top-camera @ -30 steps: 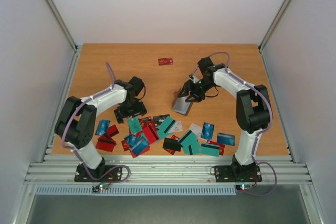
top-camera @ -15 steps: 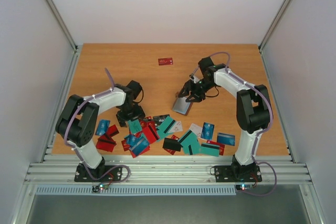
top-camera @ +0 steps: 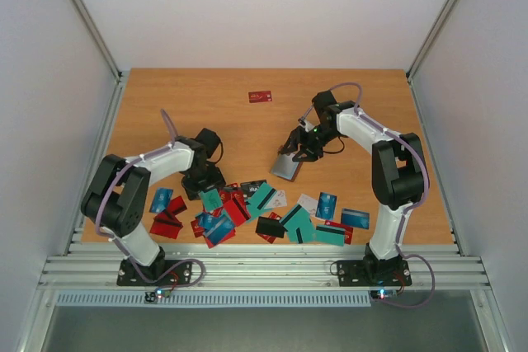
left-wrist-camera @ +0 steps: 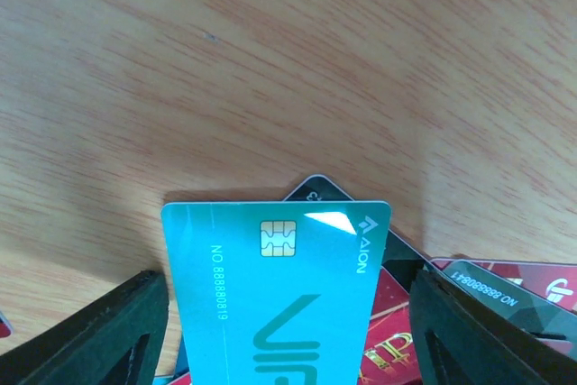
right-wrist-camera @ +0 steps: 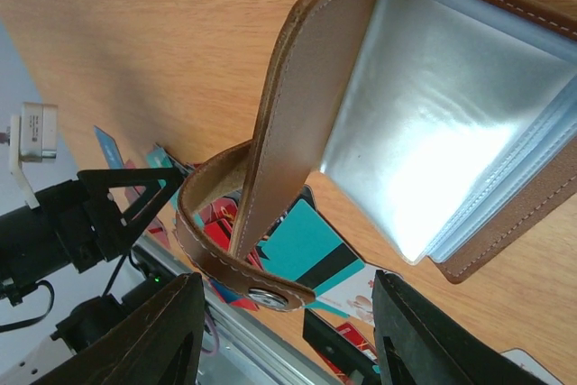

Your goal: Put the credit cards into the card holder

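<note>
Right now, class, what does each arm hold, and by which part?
Left gripper: nothing; jaws open astride a teal card. Right gripper: the strap of the card holder lies between its jaws, but grip cannot be told.

The table [left-wrist-camera: 270, 42] is smooth, wood-grained and softly sheened. The teal card [left-wrist-camera: 279, 304] is glossy plastic with a metallic chip [left-wrist-camera: 279, 238]. The holder [right-wrist-camera: 302, 105] is matt brown leather-like material, stitched, with shiny clear plastic sleeves [right-wrist-camera: 433, 132] and a metal snap [right-wrist-camera: 263, 296].
</note>
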You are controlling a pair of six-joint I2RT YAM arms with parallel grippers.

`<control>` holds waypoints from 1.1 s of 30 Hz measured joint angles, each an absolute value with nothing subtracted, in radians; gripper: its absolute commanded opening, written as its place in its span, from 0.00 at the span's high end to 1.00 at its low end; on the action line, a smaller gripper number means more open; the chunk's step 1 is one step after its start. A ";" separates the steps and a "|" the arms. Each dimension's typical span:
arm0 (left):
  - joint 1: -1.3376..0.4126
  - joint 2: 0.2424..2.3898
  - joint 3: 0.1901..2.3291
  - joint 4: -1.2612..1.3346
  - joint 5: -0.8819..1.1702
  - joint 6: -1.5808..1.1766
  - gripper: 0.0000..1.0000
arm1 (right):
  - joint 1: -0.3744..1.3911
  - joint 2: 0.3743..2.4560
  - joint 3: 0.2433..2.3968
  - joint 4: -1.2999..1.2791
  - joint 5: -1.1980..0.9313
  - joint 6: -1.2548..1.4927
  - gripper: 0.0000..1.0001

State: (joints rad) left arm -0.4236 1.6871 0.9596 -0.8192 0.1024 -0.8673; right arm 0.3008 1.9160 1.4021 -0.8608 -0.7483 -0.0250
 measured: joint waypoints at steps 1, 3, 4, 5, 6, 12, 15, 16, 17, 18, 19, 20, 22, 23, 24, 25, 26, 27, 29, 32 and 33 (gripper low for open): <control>-0.422 1.678 0.950 -0.810 0.104 -0.867 0.25 | 0.301 1.916 1.401 -0.860 -0.748 -0.025 0.47; -0.420 1.662 0.934 -0.791 0.107 -0.867 0.25 | 0.301 1.916 1.401 -0.860 -0.748 -0.025 0.47; -0.420 1.655 0.927 -0.784 0.107 -0.867 0.25 | 0.301 1.916 1.401 -0.860 -0.748 -0.025 0.47; -0.420 1.650 0.921 -0.778 0.107 -0.867 0.25 | 0.301 1.916 1.401 -0.860 -0.748 -0.025 0.48; -0.419 1.646 0.918 -0.773 0.107 -0.868 0.26 | 0.301 1.916 1.401 -0.860 -0.748 -0.025 0.48; -0.411 1.629 0.897 -0.754 0.110 -0.878 0.28 | 0.301 1.916 1.401 -0.861 -0.748 -0.025 0.47; -0.405 1.625 0.892 -0.749 0.115 -0.883 0.28 | 0.301 1.916 1.401 -0.861 -0.748 -0.026 0.47; -0.403 1.625 0.892 -0.749 0.117 -0.883 0.28 | 0.301 1.916 1.401 -0.861 -0.748 -0.026 0.47; -0.402 1.625 0.892 -0.749 0.118 -0.883 0.28 | 0.301 1.916 1.401 -0.861 -0.748 -0.027 0.47; -0.400 1.627 0.892 -0.750 0.120 -0.883 0.28 | 0.301 1.916 1.401 -0.861 -0.748 -0.027 0.47; -0.399 1.632 0.895 -0.751 0.121 -0.883 0.28 | 0.301 1.916 1.401 -0.861 -0.748 -0.027 0.47; -0.399 1.637 0.898 -0.755 0.123 -0.883 0.28 | 0.301 1.916 1.401 -0.861 -0.748 -0.027 0.47; -0.398 1.648 0.904 -0.761 0.123 -0.883 0.29 | 0.301 1.916 1.401 -0.861 -0.748 -0.027 0.47; -0.398 1.653 0.908 -0.767 0.123 -0.883 0.29 | 0.301 1.916 1.401 -0.861 -0.748 -0.027 0.47; -0.398 1.657 0.911 -0.772 0.123 -0.883 0.29 | 0.301 1.916 1.401 -0.861 -0.748 -0.027 0.47; -0.398 1.661 0.913 -0.776 0.123 -0.883 0.30 | 0.301 1.916 1.401 -0.861 -0.748 -0.027 0.47; -0.398 1.665 0.916 -0.781 0.123 -0.882 0.30 | 0.301 1.916 1.401 -0.861 -0.748 -0.027 0.47; -0.398 1.669 0.920 -0.785 0.122 -0.882 0.30 | 0.301 1.916 1.401 -0.861 -0.749 -0.027 0.47; -0.398 1.678 0.929 -0.795 0.121 -0.882 0.30 | 0.301 1.916 1.401 -0.861 -0.749 -0.027 0.47; -0.398 1.696 0.944 -0.812 0.120 -0.882 0.30 | 0.301 1.916 1.401 -0.861 -0.749 -0.027 0.47; -0.398 1.703 0.950 -0.819 0.120 -0.882 0.30 | 0.301 1.916 1.400 -0.861 -0.749 -0.027 0.47</control>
State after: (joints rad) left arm -0.3981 1.7027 0.9504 -0.8188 0.1204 -0.8822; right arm 0.3008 1.9160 1.4002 -0.8608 -0.7490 -0.0273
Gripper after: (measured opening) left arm 0.700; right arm 0.528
